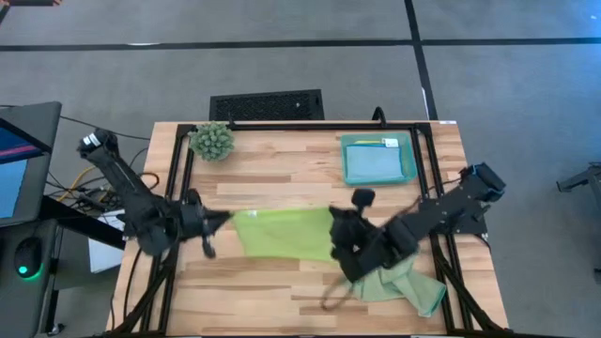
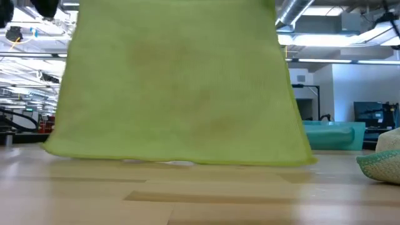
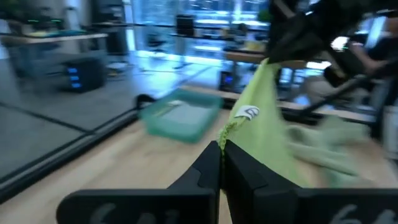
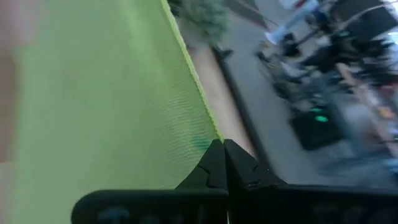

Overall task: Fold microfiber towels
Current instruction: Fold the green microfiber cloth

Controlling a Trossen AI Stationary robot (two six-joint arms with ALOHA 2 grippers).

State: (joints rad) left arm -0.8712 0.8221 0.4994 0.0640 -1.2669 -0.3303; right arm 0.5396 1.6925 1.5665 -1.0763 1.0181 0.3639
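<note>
Nearest the front edge of the table (image 1: 282,300), a pale sage green towel (image 1: 404,282) lies crumpled at the right, waiting its turn; the low view catches only its edge at the far right of the picture. Just behind it, over the middle of the table, the lime green towel (image 1: 282,233) hangs stretched between the two arms. The left gripper (image 1: 218,222) is clamped tight on its left corner, and the right gripper (image 1: 336,235) is pinched closed on its right corner, so the cloth is pulled flat and wide, probably to square it before a fold is laid down. The low view shows what the overhead one cannot: the towel hangs like a curtain with its bottom hem just brushing or barely clearing the wood. The left wrist view shows the hem and a small white label running into the closed fingers (image 3: 211,171), confirming the corner hold; the right wrist view shows the cloth edge meeting its own fingers (image 4: 217,165) likewise. Farther back, a teal tray (image 1: 413,150) holds a light blue towel (image 1: 374,164) at the right, and a spiky green plant (image 1: 212,141) stands at the left rear corner.
</note>
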